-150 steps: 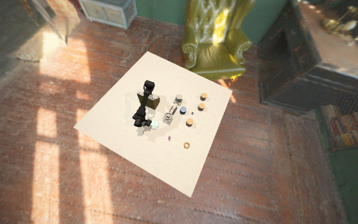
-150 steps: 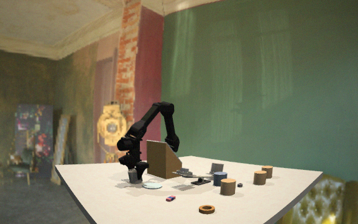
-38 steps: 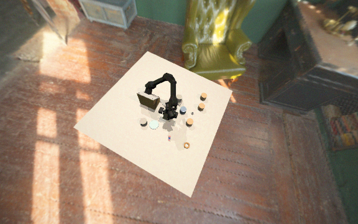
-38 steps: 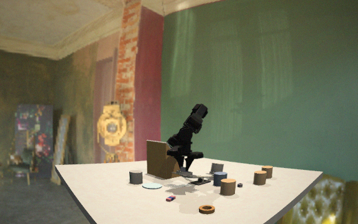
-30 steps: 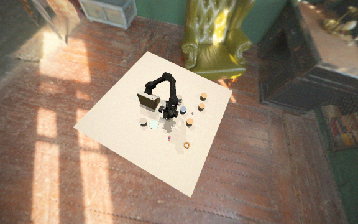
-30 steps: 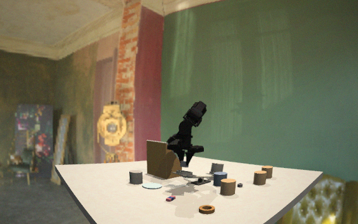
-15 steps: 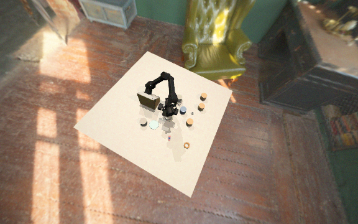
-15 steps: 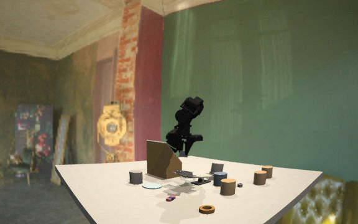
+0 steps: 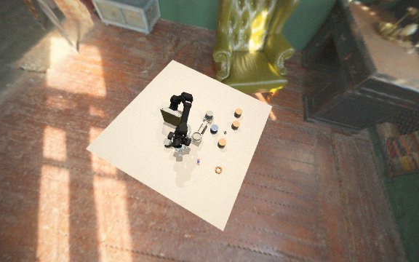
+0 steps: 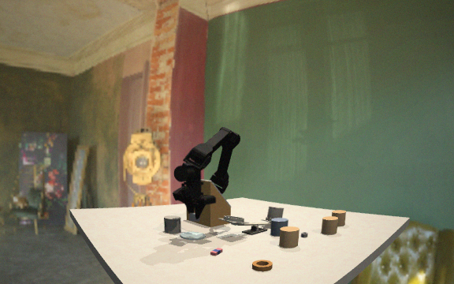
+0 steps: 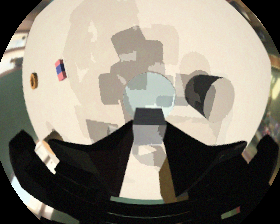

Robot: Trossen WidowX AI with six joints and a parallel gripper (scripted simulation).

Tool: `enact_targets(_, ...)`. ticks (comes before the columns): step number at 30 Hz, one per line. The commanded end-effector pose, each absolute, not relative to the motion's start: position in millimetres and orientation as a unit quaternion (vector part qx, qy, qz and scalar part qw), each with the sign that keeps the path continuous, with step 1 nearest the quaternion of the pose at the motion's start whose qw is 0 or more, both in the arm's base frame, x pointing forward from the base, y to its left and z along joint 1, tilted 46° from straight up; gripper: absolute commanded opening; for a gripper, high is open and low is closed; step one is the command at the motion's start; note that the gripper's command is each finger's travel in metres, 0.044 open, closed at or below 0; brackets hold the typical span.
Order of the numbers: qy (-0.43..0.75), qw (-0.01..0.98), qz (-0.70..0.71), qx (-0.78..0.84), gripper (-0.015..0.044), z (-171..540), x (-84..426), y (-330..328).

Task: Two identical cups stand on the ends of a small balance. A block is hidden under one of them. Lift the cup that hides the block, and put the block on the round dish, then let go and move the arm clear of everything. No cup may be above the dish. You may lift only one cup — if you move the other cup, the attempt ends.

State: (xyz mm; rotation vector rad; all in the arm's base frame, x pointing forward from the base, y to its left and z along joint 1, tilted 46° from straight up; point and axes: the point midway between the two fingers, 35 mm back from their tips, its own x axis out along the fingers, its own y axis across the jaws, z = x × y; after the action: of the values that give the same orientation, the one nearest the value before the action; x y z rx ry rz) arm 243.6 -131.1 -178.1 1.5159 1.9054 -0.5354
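Observation:
My gripper [image 9: 180,145] [image 10: 198,215] [image 11: 148,123] points down above the round dish and is shut on a small grey block [image 11: 150,116]. The pale round dish [image 10: 192,235] [image 11: 136,95] lies flat on the table, partly hidden by the arm in the top view. One dark grey cup [image 10: 172,225] [image 11: 218,100] stands on the table beside the dish, not over it. The other grey cup [image 9: 209,114] [image 10: 275,213] stands on the far end of the balance [image 9: 196,137] [image 10: 254,224], leaning slightly. The balance's near pan is bare and sits higher.
Near the balance stand a blue cylinder [image 9: 214,129] [image 10: 279,226] and an orange-topped cylinder [image 9: 222,143] [image 10: 289,237]; two more are farther off. A red and blue piece [image 9: 198,161] [image 10: 216,251] [image 11: 60,70] and an orange ring [image 9: 218,169] [image 10: 262,263] [image 11: 34,80] lie on the table.

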Motion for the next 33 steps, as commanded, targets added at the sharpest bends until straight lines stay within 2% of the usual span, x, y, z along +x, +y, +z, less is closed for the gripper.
enact_targets(1, 0.724, 0.329, -0.200, 0.572, 0.0000, -186.1, 238.6, -131.9)
enact_targets(10, 0.725, 0.329, -0.199, 0.572, 0.0000, -214.4, 233.6, -103.3)
enact_targets(32, 0.725, 0.329, -0.199, 0.572, 0.0000, -229.6, 230.7, -87.7)
enact_targets(33, 0.724, 0.334, -0.199, 0.570, 0.0026, -226.6, 233.5, -93.5)
